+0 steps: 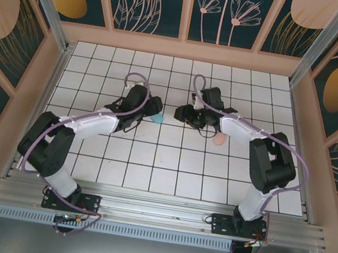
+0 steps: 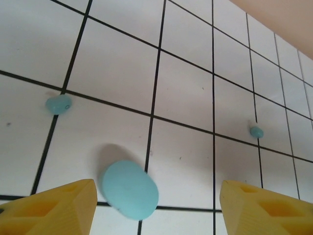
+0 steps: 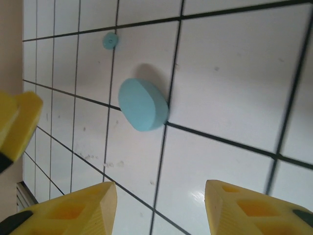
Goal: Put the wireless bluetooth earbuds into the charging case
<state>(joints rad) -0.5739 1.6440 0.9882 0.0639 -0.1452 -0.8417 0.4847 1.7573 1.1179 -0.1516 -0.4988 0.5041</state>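
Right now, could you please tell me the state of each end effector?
Left end effector: open, holding nothing.
Right end effector: open, holding nothing.

no readable text, labels, brands, numbers or signs on anything

One earbud (image 2: 58, 104) and another earbud (image 2: 257, 131) lie on the table (image 2: 195, 88), flanking the case (image 2: 129, 189).

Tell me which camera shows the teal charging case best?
Right wrist: the teal charging case sits whole, large and central. Left wrist shows it whole, low in frame; overhead, the left arm partly hides it.
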